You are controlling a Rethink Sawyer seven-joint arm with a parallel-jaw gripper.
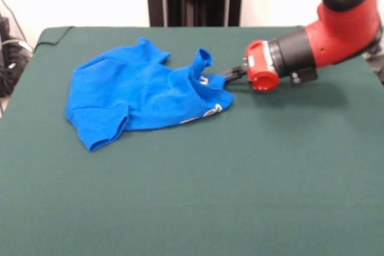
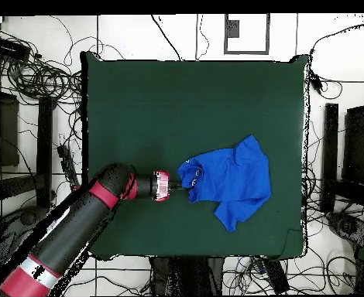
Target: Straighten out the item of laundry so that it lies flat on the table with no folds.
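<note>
Bare green felt of the table (image 1: 198,196) fills the whole near half of the front view; further back, left of centre, lies the blue T-shirt (image 1: 132,91), crumpled rather than flat, resting on the cloth; one sleeve (image 1: 102,130) juts toward the camera at its lower left; a ridge of fabric stands up at its right-hand end, where a sliver of white and yellow print (image 1: 207,112) shows along the lower hem; another bit of the print shows inside the raised fold; the gripper (image 1: 231,75) lies low and nearly level above the felt, its dark tips reaching to the raised edge of the shirt and seemingly touching it; whether the claw is spread, pressed together or pinching the fabric cannot be told from either view; behind it come the red cuff, the black wrist and the red arm (image 1: 336,28), entering from the upper right; seen from overhead, the shirt (image 2: 228,179) sits in the right half of the table (image 2: 154,108), nearer the robot's side than the far one; the arm (image 2: 77,232) reaches in from the bottom left, and the gripper (image 2: 181,186) meets the shirt's left end.
</note>
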